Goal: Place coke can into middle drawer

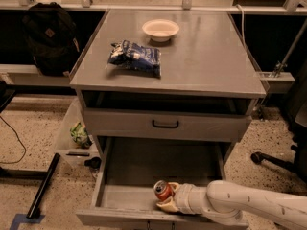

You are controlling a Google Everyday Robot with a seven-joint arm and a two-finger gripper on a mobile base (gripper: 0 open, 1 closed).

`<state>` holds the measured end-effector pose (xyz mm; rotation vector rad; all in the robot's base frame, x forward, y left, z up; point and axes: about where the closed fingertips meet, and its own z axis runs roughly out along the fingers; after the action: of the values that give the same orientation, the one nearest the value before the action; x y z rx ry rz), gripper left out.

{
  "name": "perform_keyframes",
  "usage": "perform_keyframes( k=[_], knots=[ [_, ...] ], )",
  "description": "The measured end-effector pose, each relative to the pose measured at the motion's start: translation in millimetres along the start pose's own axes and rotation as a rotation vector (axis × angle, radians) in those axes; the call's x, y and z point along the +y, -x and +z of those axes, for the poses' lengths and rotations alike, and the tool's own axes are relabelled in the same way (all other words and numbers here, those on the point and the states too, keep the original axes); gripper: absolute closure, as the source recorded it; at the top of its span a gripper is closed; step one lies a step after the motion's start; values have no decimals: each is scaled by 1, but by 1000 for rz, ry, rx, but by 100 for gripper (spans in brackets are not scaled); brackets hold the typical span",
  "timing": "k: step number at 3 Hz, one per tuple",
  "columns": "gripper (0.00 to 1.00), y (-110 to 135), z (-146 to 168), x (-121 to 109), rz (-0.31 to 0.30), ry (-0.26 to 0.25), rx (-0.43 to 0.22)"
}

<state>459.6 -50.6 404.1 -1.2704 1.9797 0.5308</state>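
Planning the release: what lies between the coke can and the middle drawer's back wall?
Nothing; the camera view shows bare grey floor there. The tool, near the front of the middle drawer, grips the coke can.

You have a grey cabinet top (211,61) carrying a white bowl (160,29) near its back edge and a blue-and-white snack bag (135,58) left of centre, apart. Below, the middle drawer (139,164) stands open; the gripper (164,199) sits at its front, clasping the coke can (162,190).

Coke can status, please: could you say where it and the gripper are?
Gripper low inside middle drawer, shut on coke can. Can tilted, near drawer front. Nothing blocking.
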Motion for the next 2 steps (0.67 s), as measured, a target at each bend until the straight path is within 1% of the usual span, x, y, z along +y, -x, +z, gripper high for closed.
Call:
perform_keyframes(
  k=[1,2],
  knots=[
    [81,0,0,0,0,0,0],
    [58,0,0,0,0,0,0]
  ],
)
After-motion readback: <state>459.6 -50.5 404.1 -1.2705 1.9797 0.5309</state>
